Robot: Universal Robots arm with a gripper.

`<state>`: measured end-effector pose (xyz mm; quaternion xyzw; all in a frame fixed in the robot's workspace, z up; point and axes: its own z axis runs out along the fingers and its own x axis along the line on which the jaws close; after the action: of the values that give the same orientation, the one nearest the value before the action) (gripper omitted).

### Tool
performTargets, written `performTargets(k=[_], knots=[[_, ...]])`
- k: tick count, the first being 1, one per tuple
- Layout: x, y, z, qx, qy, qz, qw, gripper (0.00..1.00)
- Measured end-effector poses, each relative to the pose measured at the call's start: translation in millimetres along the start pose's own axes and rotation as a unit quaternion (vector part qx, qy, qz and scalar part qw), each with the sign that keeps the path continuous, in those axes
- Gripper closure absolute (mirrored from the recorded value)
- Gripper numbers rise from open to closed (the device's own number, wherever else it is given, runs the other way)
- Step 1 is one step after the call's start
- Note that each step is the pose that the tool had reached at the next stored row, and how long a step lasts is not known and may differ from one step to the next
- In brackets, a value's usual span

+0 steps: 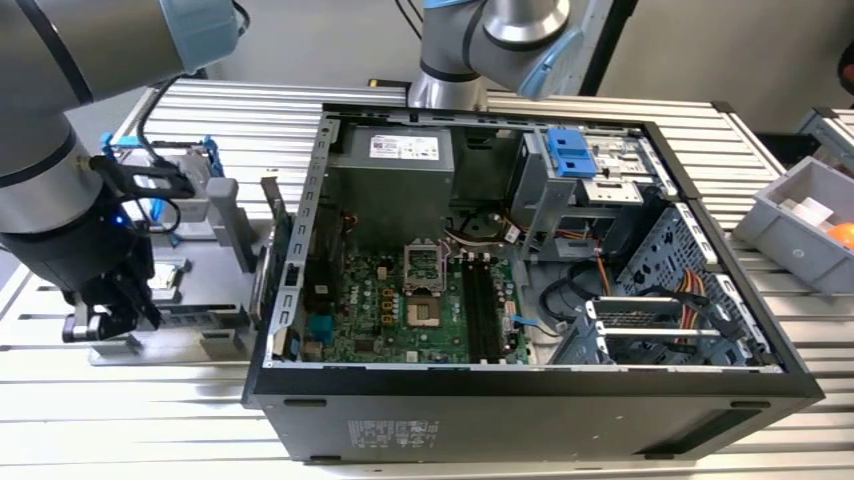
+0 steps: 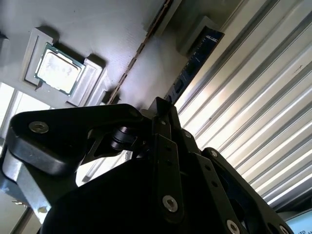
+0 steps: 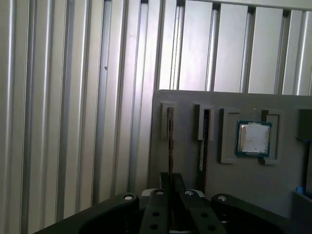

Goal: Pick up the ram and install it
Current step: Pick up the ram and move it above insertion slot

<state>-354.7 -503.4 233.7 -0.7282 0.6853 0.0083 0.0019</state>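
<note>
**Gripper closed on ram in holder slot, beside the open PC case**

The ram [image 3: 169, 141] sits on edge in the slot of the grey holder block [image 3: 185, 102] nearest the bare table slats [image 3: 73, 97]. In the first wrist view it shows as a thin line running into the gripper [image 3: 170, 176]. The fingers are drawn together on it, one either side.

The second wrist view gives the ram's [image 2: 197, 61] dark flat face instead. The gripper [image 2: 161, 103] tip meets its near end, with the slats [image 2: 253, 97] just beside.

A second stick [image 3: 205, 131] stands in the next slot. The CPU chip [image 3: 252, 138] lies in a square recess beyond that, and is also seen in the second wrist view [image 2: 57, 68].

In the exterior view the gripper [image 1: 96, 322] hangs low over the near end of the holder block [image 1: 160, 345], at that view's left. It hides the slots there. The CPU chip [image 1: 167, 278] is behind it, and the hard drive in blue frame [image 1: 174, 185] stands further back.

The computer case [image 1: 534, 385] lies open just beside the holder. Inside are:
- the green motherboard [image 1: 400, 300] with long black memory slots [image 1: 481, 305]
- the power supply [image 1: 394, 170]
- a blue drive bracket [image 1: 570, 150]

A grey bin [image 1: 787, 225] at the exterior view's right holds an orange item [image 1: 843, 235] and a white item [image 1: 807, 208].
</note>
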Motion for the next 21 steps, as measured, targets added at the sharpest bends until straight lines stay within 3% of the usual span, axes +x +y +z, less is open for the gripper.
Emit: performTargets(k=[21], knots=[[-0.2,0.1,-9.9,0.0001,0.0,0.0,1.0,1.0]])
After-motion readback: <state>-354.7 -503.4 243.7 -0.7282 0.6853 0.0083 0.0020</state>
